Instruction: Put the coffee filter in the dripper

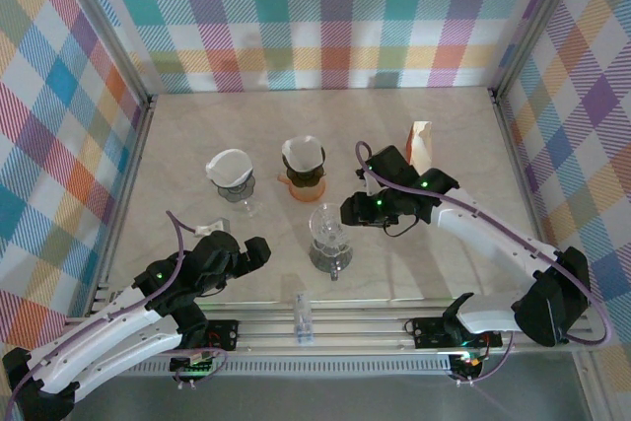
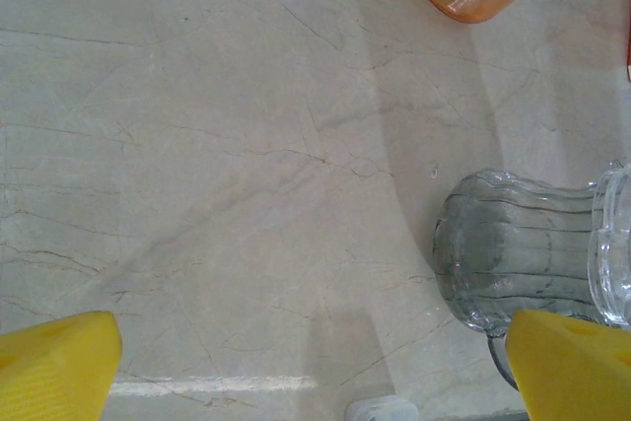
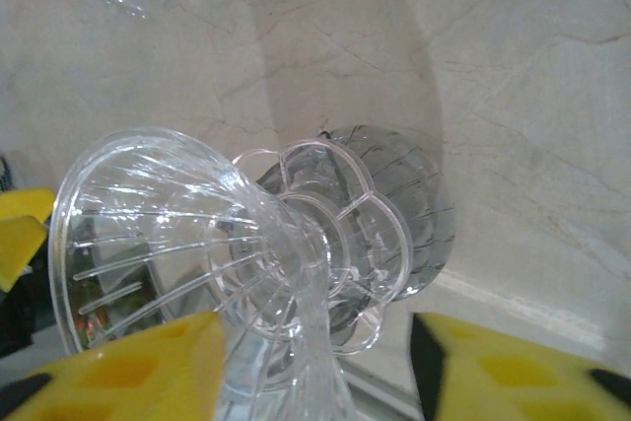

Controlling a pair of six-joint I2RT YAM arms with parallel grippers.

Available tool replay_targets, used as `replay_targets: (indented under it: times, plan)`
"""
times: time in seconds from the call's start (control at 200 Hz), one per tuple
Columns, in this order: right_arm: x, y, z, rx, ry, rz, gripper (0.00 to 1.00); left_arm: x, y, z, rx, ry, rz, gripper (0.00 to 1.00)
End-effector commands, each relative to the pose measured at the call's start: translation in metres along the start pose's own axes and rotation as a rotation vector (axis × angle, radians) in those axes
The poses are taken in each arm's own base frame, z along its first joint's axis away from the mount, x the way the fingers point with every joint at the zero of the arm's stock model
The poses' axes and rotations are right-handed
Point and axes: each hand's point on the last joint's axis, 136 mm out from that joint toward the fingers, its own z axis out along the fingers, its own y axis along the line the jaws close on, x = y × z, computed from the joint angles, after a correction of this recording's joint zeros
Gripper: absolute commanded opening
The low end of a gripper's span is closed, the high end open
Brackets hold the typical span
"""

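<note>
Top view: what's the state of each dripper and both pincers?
clear dripper: upright on its glass stand, no filter inside
orange dripper: upright, white filter seated inside
grey dripper: upright, white filter seated inside
left pincer: open, empty, over bare table
right pincer: open, fingers either side of the clear dripper's side wall

A clear, ribbed dripper (image 1: 327, 225) stands upright on a smoky glass carafe (image 1: 330, 258) at the front centre of the marble table (image 1: 473, 184), its cone bare. Behind it, two white paper filters (image 1: 230, 165) (image 1: 303, 152) sit open in a grey dripper (image 1: 235, 190) and an orange dripper (image 1: 304, 183).
</note>
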Motion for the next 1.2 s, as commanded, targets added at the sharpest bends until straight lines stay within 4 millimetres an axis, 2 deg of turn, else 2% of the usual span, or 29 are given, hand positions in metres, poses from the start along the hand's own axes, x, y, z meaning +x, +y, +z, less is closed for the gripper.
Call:
replay_targets:
  times: [0.0, 0.125, 0.225, 0.395, 0.515, 0.665, 0.8, 0.96, 1.195]
  plan:
    - [-0.003, -0.004, -0.008, 0.031, -0.042, 0.001, 0.61, -0.003, 0.004, 0.0, -0.016, -0.015, -0.017, 1.0]
    - [-0.017, -0.019, -0.021, 0.123, -0.141, -0.02, 0.63, -0.006, 0.0, -0.001, 0.0, -0.027, -0.01, 1.0]
    - [-0.036, -0.036, -0.033, 0.213, -0.239, -0.037, 0.63, -0.008, -0.005, 0.0, 0.016, -0.035, -0.002, 1.0]
    - [-0.08, -0.068, -0.046, 0.265, -0.362, 0.002, 0.58, -0.011, -0.013, -0.001, 0.016, -0.031, 0.024, 1.0]
    - [-0.115, -0.103, -0.056, 0.378, -0.428, 0.036, 0.54, -0.012, -0.015, 0.0, 0.007, -0.022, 0.034, 1.0]
    - [-0.151, -0.146, -0.049, 0.477, -0.427, 0.098, 0.5, -0.011, -0.016, 0.001, 0.009, -0.016, 0.031, 1.0]
    - [-0.173, -0.181, -0.041, 0.525, -0.4, 0.164, 0.47, -0.01, -0.014, 0.0, 0.005, -0.015, 0.032, 1.0]
    - [-0.191, -0.201, -0.038, 0.56, -0.406, 0.175, 0.45, -0.01, -0.011, -0.002, 0.002, -0.018, 0.028, 1.0]
    - [-0.204, -0.216, -0.023, 0.6, -0.373, 0.202, 0.41, -0.009, -0.01, 0.001, -0.001, -0.021, 0.024, 1.0]
